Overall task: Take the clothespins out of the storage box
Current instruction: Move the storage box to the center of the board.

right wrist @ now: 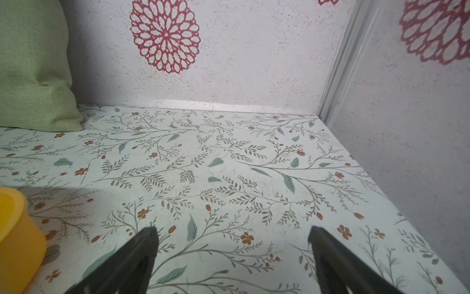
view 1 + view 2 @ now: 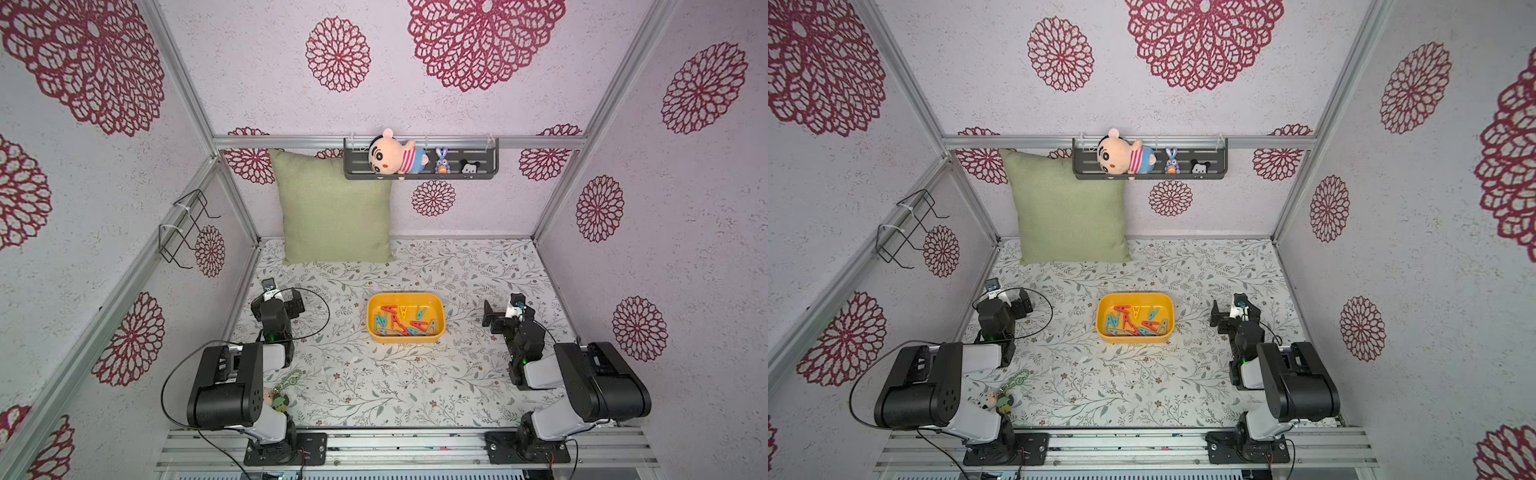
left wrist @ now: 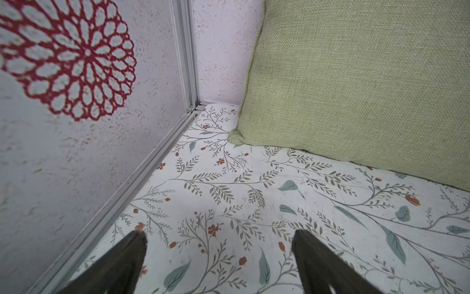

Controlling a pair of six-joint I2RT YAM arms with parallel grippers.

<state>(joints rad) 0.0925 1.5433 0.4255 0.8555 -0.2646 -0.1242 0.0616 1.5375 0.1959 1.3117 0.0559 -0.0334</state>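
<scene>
The yellow storage box (image 2: 405, 296) (image 2: 1133, 296) sits mid-table in both top views. Inside it, several red, teal, yellow and grey clothespins (image 2: 405, 323) (image 2: 1136, 323) lie in a loose pile. My left gripper (image 2: 286, 297) (image 2: 1013, 297) hovers well to the left of the box, near the left wall. Its fingers are spread wide over bare tabletop in the left wrist view (image 3: 219, 234). My right gripper (image 2: 505, 309) (image 2: 1233, 311) is off to the right of the box and open (image 1: 233, 229), holding nothing. Only a corner of the box (image 1: 15, 229) shows in the right wrist view.
A green pillow (image 2: 334, 208) leans on the back wall. A dark shelf (image 2: 482, 164) above it carries plush toys. A green-chained keychain charm (image 2: 286, 386) lies near the left arm's base. A wire rack (image 2: 187, 228) hangs on the left wall. Walls close three sides.
</scene>
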